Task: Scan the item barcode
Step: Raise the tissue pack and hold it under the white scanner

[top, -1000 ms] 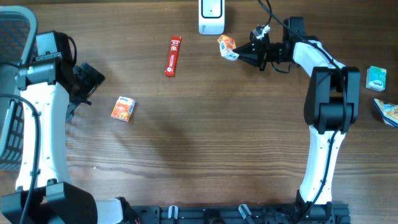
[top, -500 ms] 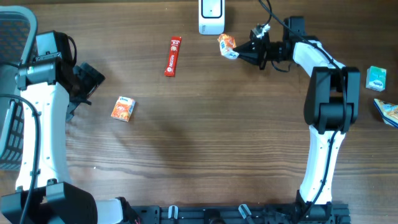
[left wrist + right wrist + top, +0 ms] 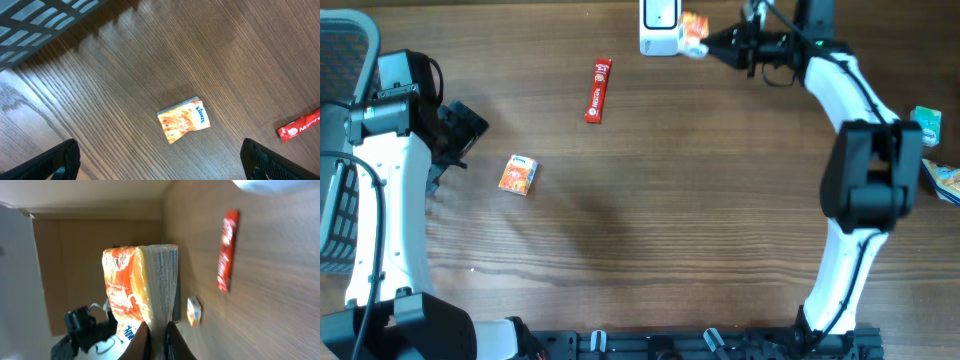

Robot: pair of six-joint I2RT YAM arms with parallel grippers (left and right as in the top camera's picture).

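Dark wood-grain tabletop (image 3: 650, 220) spreads under both arms. The white scanner (image 3: 660, 25) stands just beyond the right hand (image 3: 712, 38), which is clamped tight on the orange packet (image 3: 694, 24) and holds it just beside the scanner. The left hand (image 3: 460, 132) gapes wide, gripping nothing; a Kleenex pack (image 3: 183, 119) lies ahead of it, apart.
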